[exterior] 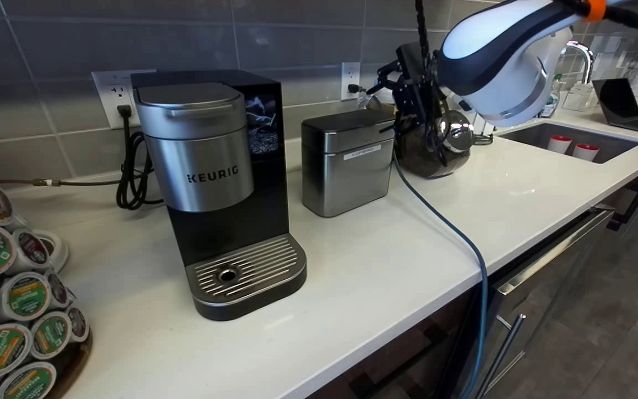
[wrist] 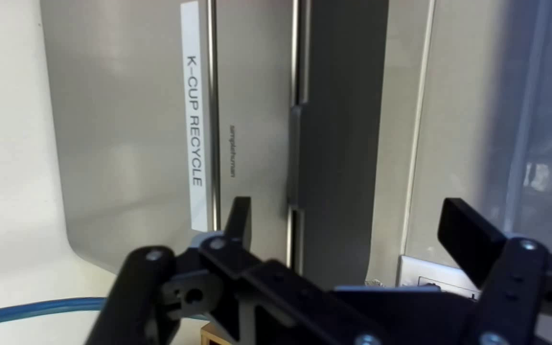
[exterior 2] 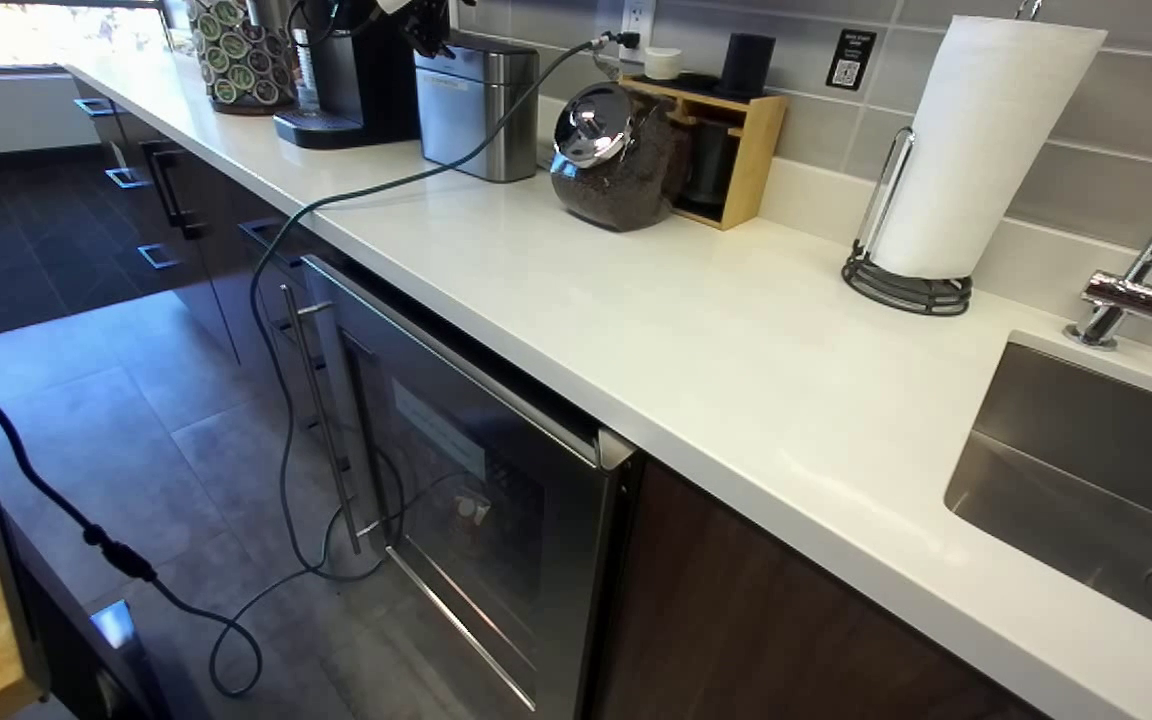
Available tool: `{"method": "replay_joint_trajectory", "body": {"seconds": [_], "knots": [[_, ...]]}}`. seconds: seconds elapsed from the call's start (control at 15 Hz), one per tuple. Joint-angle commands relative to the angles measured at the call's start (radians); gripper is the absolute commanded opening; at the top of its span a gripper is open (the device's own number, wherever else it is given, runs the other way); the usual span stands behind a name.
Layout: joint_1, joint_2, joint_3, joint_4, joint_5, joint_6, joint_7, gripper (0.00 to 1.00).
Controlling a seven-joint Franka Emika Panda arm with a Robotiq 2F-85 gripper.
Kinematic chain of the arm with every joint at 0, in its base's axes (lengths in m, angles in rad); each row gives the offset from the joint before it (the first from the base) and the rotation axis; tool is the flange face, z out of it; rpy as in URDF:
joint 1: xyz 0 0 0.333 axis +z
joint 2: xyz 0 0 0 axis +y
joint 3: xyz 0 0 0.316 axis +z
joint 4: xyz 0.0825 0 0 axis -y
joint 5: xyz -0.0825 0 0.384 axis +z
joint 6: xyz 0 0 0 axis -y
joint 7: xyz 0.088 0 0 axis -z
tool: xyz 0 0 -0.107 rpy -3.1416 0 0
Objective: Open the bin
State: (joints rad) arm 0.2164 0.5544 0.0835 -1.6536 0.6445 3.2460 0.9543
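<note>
The bin is a boxy brushed-steel container with a dark flat lid and a "K-CUP RECYCLE" label. It stands on the counter in both exterior views [exterior: 349, 180] [exterior 2: 481, 115] and fills the left half of the wrist view [wrist: 127, 120], turned sideways. Its lid [exterior: 346, 119] is shut; the lid's dark top also shows in the wrist view [wrist: 340, 134]. My gripper [exterior: 379, 110] is at the bin's lid end, beside the round glass jar. In the wrist view my gripper [wrist: 347, 200] has its fingers wide apart and nothing between them. Whether a finger touches the lid is unclear.
A Keurig coffee maker [exterior: 202, 160] stands beside the bin. A dark round jar [exterior 2: 621, 165] with a chrome lid stands on its other side, by a wooden organizer [exterior 2: 756, 160]. A blue cable [exterior: 452, 227] crosses the counter. A wall outlet [exterior: 350, 80] is behind.
</note>
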Motion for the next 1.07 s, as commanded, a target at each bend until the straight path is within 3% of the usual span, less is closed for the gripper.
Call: {"method": "replay_joint_trajectory", "body": {"seconds": [0.0,0.4,0.6,1.0], "knots": [[0.075,-0.005,-0.072,-0.012,0.011,-0.053,0.059,1.00],[0.099,0.031,-0.061,0.048,0.010,-0.032,0.104,1.00],[0.143,0.044,-0.120,0.052,0.000,-0.043,0.135,1.00],[0.173,0.079,-0.169,0.107,0.007,-0.014,0.163,1.00]]}}
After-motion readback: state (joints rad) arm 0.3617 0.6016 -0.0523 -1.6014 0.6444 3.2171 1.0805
